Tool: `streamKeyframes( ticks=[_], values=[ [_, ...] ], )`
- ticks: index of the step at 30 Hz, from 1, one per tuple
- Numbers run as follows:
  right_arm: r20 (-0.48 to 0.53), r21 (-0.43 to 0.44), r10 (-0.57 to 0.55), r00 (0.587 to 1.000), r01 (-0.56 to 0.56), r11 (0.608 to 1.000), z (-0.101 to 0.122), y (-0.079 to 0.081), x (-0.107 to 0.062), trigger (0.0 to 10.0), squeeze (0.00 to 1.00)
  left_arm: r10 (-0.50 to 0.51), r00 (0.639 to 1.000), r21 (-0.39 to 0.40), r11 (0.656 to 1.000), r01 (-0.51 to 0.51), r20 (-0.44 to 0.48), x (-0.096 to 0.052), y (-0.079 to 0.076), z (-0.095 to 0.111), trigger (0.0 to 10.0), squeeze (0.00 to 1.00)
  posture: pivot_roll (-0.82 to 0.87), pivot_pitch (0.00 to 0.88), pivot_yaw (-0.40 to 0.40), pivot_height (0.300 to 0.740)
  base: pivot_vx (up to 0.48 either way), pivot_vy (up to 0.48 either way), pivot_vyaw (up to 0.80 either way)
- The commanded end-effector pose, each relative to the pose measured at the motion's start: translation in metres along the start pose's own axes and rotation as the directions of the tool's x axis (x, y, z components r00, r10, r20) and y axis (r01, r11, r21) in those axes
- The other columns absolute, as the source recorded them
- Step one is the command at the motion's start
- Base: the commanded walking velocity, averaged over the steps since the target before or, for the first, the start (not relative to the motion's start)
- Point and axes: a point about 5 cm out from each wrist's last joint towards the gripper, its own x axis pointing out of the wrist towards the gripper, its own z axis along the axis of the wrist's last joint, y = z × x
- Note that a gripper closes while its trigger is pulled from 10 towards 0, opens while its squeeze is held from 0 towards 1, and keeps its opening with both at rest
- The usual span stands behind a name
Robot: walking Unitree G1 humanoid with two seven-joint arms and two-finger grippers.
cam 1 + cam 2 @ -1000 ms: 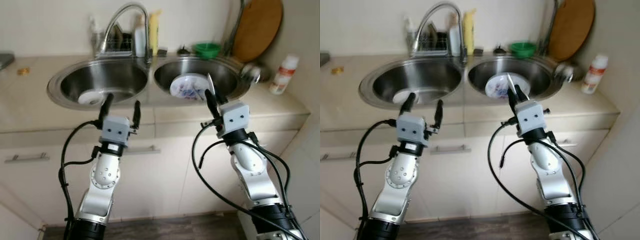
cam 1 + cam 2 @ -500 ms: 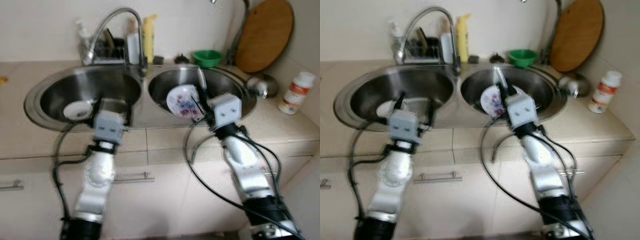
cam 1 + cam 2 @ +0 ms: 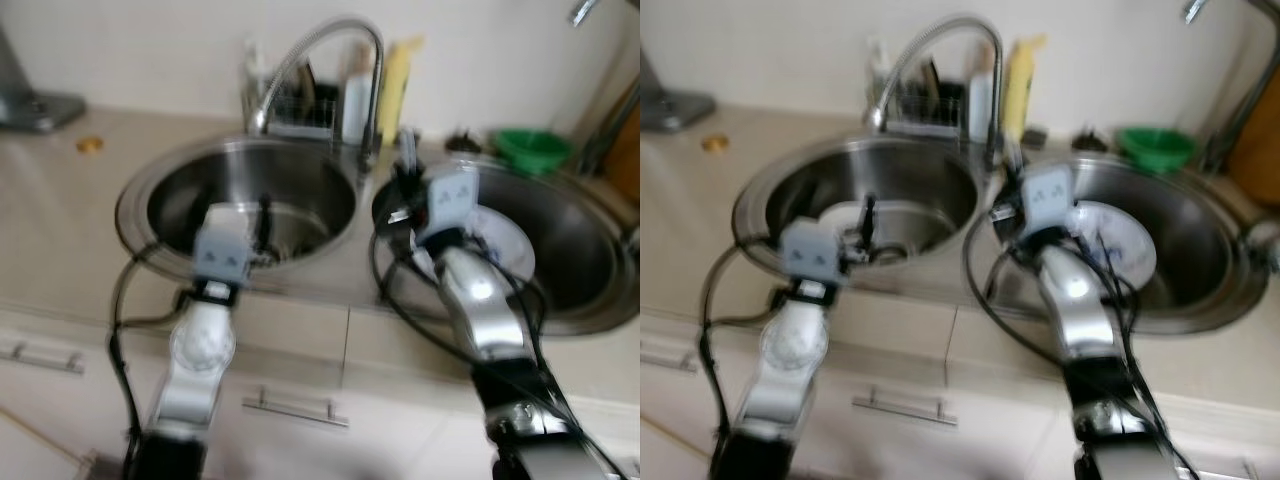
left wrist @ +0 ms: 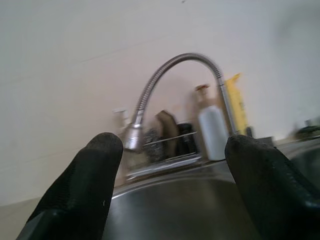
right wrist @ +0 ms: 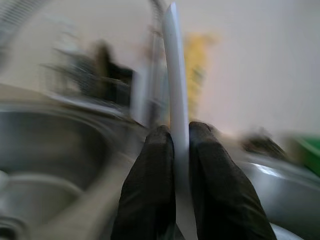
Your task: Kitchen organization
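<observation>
Double sink (image 3: 140,205) set in a beige tabletop (image 3: 60,230); head views blurred.

Right gripper (image 5: 175,142) is seen pressed together on a thin white item, edge-on between the fingers (image 5: 150,165). It is judged to be a flat white utensil or thin plate edge; which cannot be told. The item (image 3: 406,150) is held upright over the left edge of the right basin, close to the tap (image 3: 320,50).

Left gripper (image 4: 170,150) is held spread and empty, above the near rim of the left basin, pointed toward the tap and the dish rack (image 4: 170,145) behind it.

A white patterned plate (image 3: 1120,245) lies in the right basin. A white dish (image 3: 845,220) sits in the left basin. A green bowl (image 3: 535,150) stands on the far rim.

Step judged in hand: carrying the pinched item across the sink, probably toward the rack.

Next move is judged to call for a steady hold, clearance from the tap, and a slot in the rack lined up before the pinch is released.
</observation>
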Motion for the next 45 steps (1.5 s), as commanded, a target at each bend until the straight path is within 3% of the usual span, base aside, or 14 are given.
streamKeyframes(
  ticks=[1, 2, 3, 9, 10, 11, 26, 29, 32, 33, 34, 35, 38, 45],
  values=[
    [-0.044, 0.048, -0.027, 0.999, 0.029, 0.998, 0.0, -0.001, 0.008, 2.8, 0.0, 0.014, 1.0, 0.019, 1.0, -0.014, 0.011, 0.0, 0.007, 0.002, 10.0, 0.0, 0.04, 0.0, -0.031, 0.74, 0.0, 0.0, 0.0],
    [-0.065, 0.06, -0.04, 0.997, 0.044, 0.997, -0.002, -0.003, 0.01, 2.8, 0.0, 0.014, 1.0, 0.019, 1.0, -0.014, 0.012, 0.0, 0.008, 0.002, 10.0, 0.0, 0.04, 0.0, -0.031, 0.74, 0.0, 0.0, 0.0],
    [-0.126, 0.06, -0.086, 0.988, 0.095, 0.994, -0.008, -0.01, 0.013, 10.0, 0.0, 0.014, 1.0, 0.021, 1.0, -0.014, 0.012, 0.0, 0.008, 0.002, 10.0, 0.0, 0.04, 0.0, -0.031, 0.74, 0.0, 0.0, 0.0],
    [-0.42, 0.064, -0.162, 0.893, 0.207, 0.976, -0.045, -0.024, 0.006, 10.0, 0.0, 0.02, 1.0, 0.026, 0.999, -0.02, 0.0, -0.001, 0.011, 0.001, 10.0, 0.0, 0.06, 0.0, -0.039, 0.74, 0.0, 0.0, 0.0],
    [-0.437, 0.122, -0.127, 0.89, 0.199, 0.972, -0.051, -0.022, 0.002, 10.0, 0.0, 0.019, 1.0, 0.027, 0.999, -0.019, -0.011, -0.002, 0.01, 0.0, 10.0, 0.0, 0.06, 0.0, -0.04, 0.74, 0.0, 0.0, 0.0],
    [-0.439, 0.139, -0.113, 0.891, 0.191, 0.972, -0.053, -0.02, 0.0, 10.0, 1.0, 0.019, 1.0, 0.027, 0.999, -0.018, -0.017, -0.002, 0.009, -0.001, 10.0, 0.0, 0.06, 0.0, -0.041, 0.74, 0.0, 0.0, 0.0],
    [-0.339, 0.17, -0.148, 0.929, 0.215, 0.962, -0.039, -0.029, 0.001, 10.0, 1.0, 0.009, 1.0, 0.008, 1.0, -0.009, -0.029, -0.003, 0.006, -0.001, 10.0, 0.0, 0.05, 0.0, -0.038, 0.74, 0.0, 0.0, 0.0],
    [-0.279, 0.193, -0.156, 0.947, 0.215, 0.957, -0.032, -0.027, 0.002, 10.0, 1.0, 0.01, 1.0, 0.001, 1.0, -0.01, -0.028, -0.003, 0.006, -0.001, 10.0, 0.0, 0.05, 0.0, -0.04, 0.74, 0.0, 0.0, 0.0],
    [-0.094, 0.252, -0.141, 0.986, 0.161, 0.954, -0.006, -0.02, 0.005, 10.0, 1.0, 0.004, 1.0, -0.009, 1.0, -0.005, -0.02, -0.004, 0.004, 0.001, 10.0, 0.0, 0.05, 0.0, -0.041, 0.74, 0.0, 0.0, 0.0],
    [-0.094, 0.252, -0.141, 0.986, 0.161, 0.954, -0.006, -0.02, 0.005, 10.0, 1.0, 0.004, 1.0, -0.009, 1.0, -0.005, -0.02, -0.004, 0.004, 0.001, 10.0, 0.0, 0.05, 0.0, -0.041, 0.74, 0.0, 0.0, 0.0],
    [-0.006, 0.258, -0.109, 0.994, 0.106, 0.96, 0.005, -0.013, 0.004, 10.0, 0.93, 0.002, 1.0, -0.008, 1.0, -0.002, -0.014, -0.005, 0.004, 0.002, 10.0, 0.0, 0.05, 0.0, -0.042, 0.74, 0.0, 0.442, 0.0],
    [0.013, 0.257, -0.102, 0.995, 0.095, 0.962, 0.008, -0.012, 0.004, 10.0, 0.0, 0.002, 1.0, -0.007, 1.0, -0.002, -0.013, -0.005, 0.004, 0.002, 10.0, 0.0, 0.05, 0.0, -0.042, 0.74, 0.0, 0.48, 0.0],
    [0.099, 0.256, -0.044, 0.994, 0.018, 0.967, 0.018, 0.0, 0.0, 10.0, 0.0, 0.0, 1.0, -0.015, 1.0, 0.0, -0.002, -0.004, 0.003, 0.004, 10.0, 0.0, 0.05, 0.0, -0.041, 0.74, 0.0, 0.48, 0.0],
    [0.158, 0.263, -0.011, 0.987, -0.031, 0.964, 0.021, 0.012, -0.009, 10.0, 0.0, -0.001, 1.0, -0.012, 1.0, 0.001, 0.016, -0.001, 0.004, 0.008, 10.0, 0.0, 0.05, 0.0, -0.038, 0.74, 0.0, 0.48, 0.0]
  ],
)
